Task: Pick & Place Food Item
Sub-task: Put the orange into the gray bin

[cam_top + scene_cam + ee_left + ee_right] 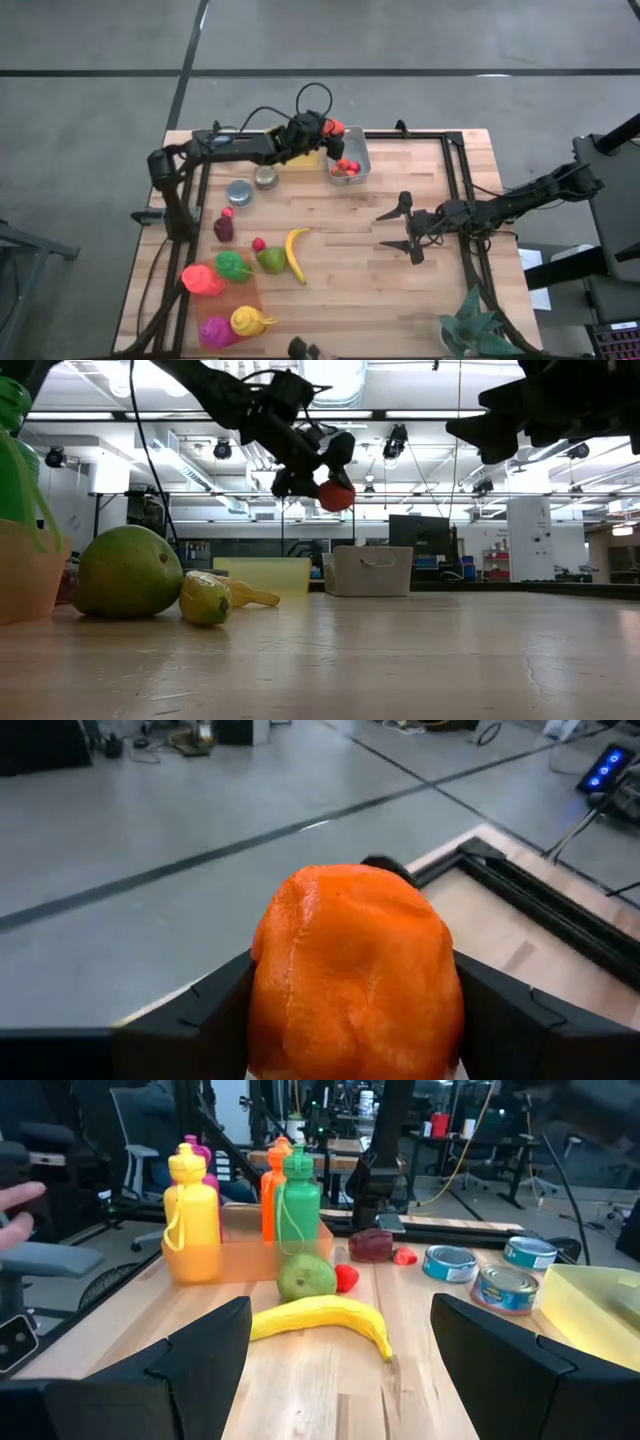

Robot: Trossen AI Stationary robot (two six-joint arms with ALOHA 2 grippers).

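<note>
My left gripper [328, 128] hangs over the table's far edge, shut on a round orange fruit [355, 980]. In the low view the fruit [337, 495] is well above the tabletop, just left of the grey bin [352, 158], which holds small red pieces. My right gripper [398, 228] waits open over the table's right-middle. A yellow banana [296, 254] and a green pear-like fruit [271, 260] lie on the wood to the right gripper's left; the right wrist view shows the banana [322, 1320] ahead of the open fingers. My left gripper pinches the orange fruit at its two opposite sides [275, 1010], one dark finger [215, 1005] on each flank. The fingers slant down from the table's left in the low view. The fruit is lifted clear of the table and fills the gap between the fingers.
A yellow bin [303, 158] sits beside the grey bin, partly under the left arm. Three tins [252, 185] stand near it. Coloured bottles on an orange tray [225, 295], a dark red item [223, 228] and a small red piece [259, 244] crowd the left side. A plant [475, 325] stands near right.
</note>
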